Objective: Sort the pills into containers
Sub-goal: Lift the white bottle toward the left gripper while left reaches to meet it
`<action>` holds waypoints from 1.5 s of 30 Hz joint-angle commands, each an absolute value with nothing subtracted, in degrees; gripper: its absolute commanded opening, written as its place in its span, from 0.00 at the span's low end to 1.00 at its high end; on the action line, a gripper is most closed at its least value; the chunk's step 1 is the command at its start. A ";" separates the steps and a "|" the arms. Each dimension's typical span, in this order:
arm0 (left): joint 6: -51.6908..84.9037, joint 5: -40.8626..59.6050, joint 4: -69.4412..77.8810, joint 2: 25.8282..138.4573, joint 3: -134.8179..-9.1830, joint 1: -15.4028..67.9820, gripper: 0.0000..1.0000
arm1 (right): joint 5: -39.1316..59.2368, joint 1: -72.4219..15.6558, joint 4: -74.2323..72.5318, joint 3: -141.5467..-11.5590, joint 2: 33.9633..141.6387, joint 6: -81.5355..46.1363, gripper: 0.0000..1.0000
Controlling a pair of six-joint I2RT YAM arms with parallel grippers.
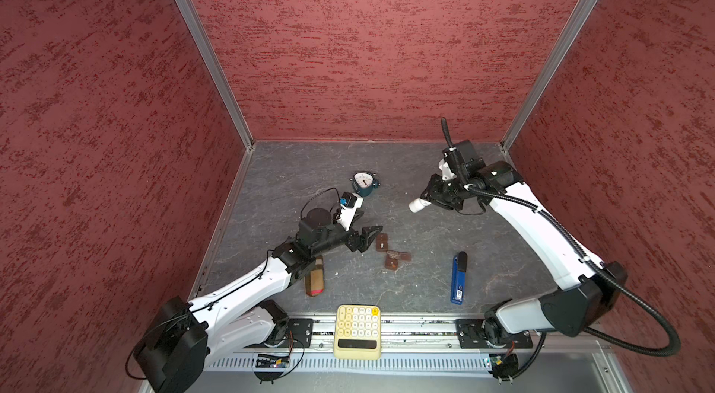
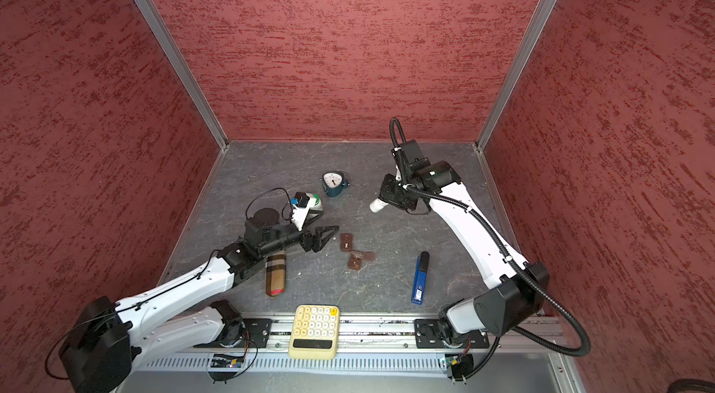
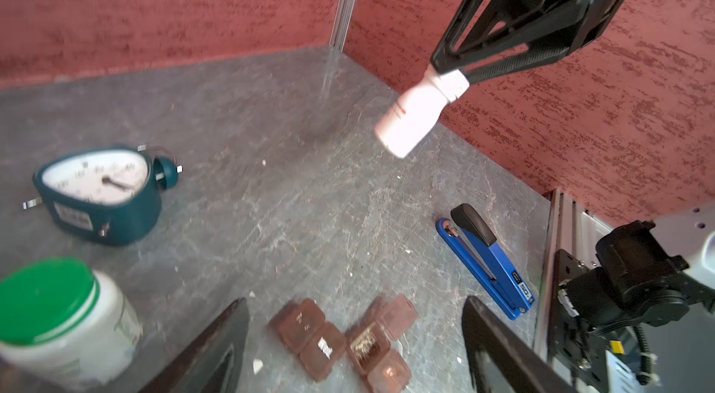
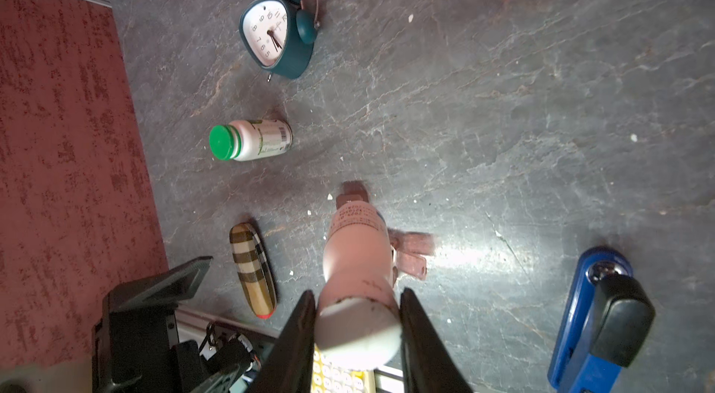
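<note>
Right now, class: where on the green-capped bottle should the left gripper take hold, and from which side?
Take the green-capped bottle by its white body, just under the cap, probably coming level from the near side, where the open left gripper is. It stands upright and round; the clock sits beyond it.

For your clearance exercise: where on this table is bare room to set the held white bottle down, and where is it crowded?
Bare: the strip between the clock and the back wall; the patch between the pill-box pieces and the stapler. Crowded: around the left gripper, green-capped bottle and pill-box pieces.
</note>
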State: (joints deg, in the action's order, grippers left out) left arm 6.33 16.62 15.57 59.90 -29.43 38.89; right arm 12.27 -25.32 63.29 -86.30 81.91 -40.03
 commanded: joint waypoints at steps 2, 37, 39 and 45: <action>-3.81 17.61 28.94 62.87 -27.11 40.34 0.85 | 18.00 -25.10 63.11 -82.56 79.20 -39.91 0.26; -13.83 23.20 41.79 86.50 -36.64 48.42 0.72 | 25.48 -27.29 63.84 -81.30 79.19 -38.42 0.26; -13.59 23.27 42.28 87.00 -36.97 48.60 0.68 | 25.34 -27.41 64.07 -81.48 79.27 -38.40 0.25; -13.41 24.19 42.31 88.61 -37.92 49.01 0.54 | 25.49 -27.77 64.13 -81.80 79.53 -38.28 0.25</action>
State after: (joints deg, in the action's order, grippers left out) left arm -13.39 22.83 41.08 87.85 -36.77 48.58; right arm 24.88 -27.29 63.33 -79.35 79.44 -39.31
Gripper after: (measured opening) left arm 0.550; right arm 0.333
